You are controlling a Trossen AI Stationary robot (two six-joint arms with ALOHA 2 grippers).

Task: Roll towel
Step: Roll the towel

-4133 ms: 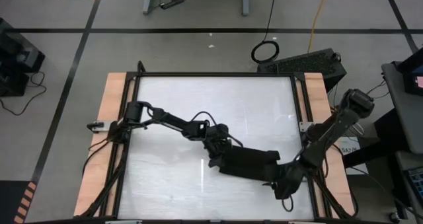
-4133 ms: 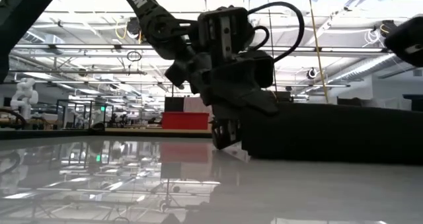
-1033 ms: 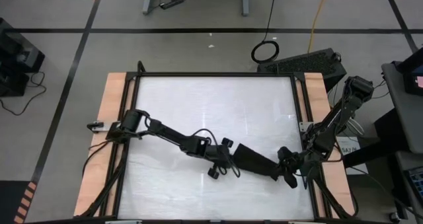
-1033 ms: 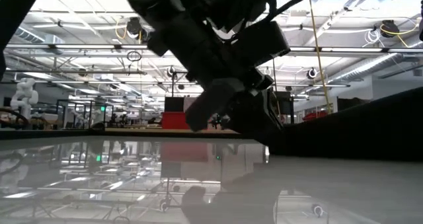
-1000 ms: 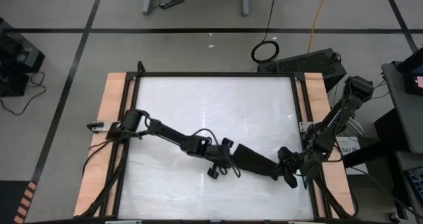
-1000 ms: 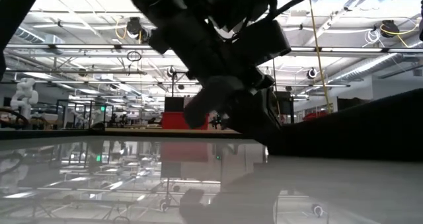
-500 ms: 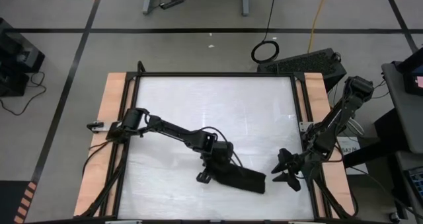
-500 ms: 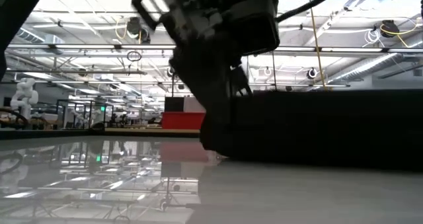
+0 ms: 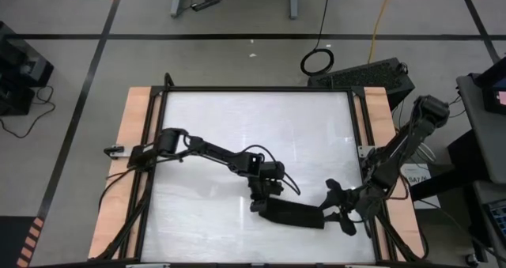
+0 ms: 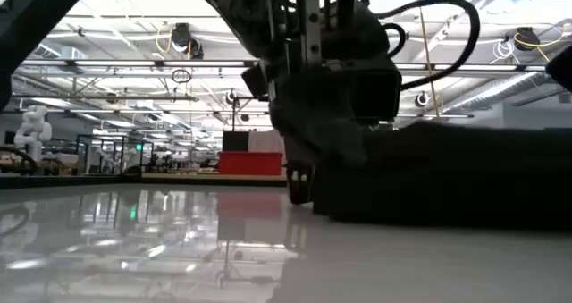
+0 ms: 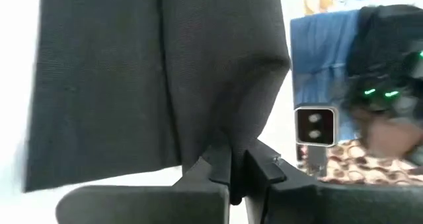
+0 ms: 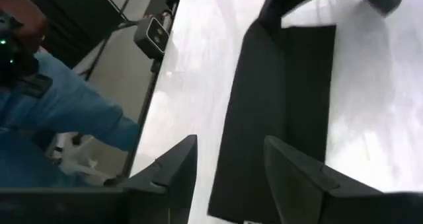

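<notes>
The black towel [image 9: 291, 215] lies on the white table [image 9: 237, 134] near its near right part, folded into a narrow strip running left to right. My left gripper [image 9: 265, 203] stands at the strip's left end, pointing down, shut on the cloth; it also shows in the low view [image 10: 299, 191]. My right gripper [image 9: 338, 207] is open just off the strip's right end, its fingers spread and touching nothing. The right wrist view shows the strip [image 12: 277, 118] ahead of that open gripper [image 12: 228, 164]. The white tag is not visible. My left gripper [image 11: 236, 168] pinches a raised fold at the towel's left end [image 11: 228, 148] between its two fingers. The fingers come from above, pointing down, with their tips near the table. The rest of the towel lies flat on the table, stretching toward the table's right.
A black frame [image 9: 352, 126] and wooden side boards [image 9: 130, 141] border the table. A person's blue sleeve [image 12: 59, 105] shows beyond the table's near edge. A black case [image 9: 364, 74] stands behind the far right corner. Bare table lies to the far side and left.
My right gripper has closed a little and is clear of the towel's right end. The towel, slanting between both grippers a second ago, now lies flat on the table, nearer the near edge. My left gripper has turned upright and kept its hold on the left end.
</notes>
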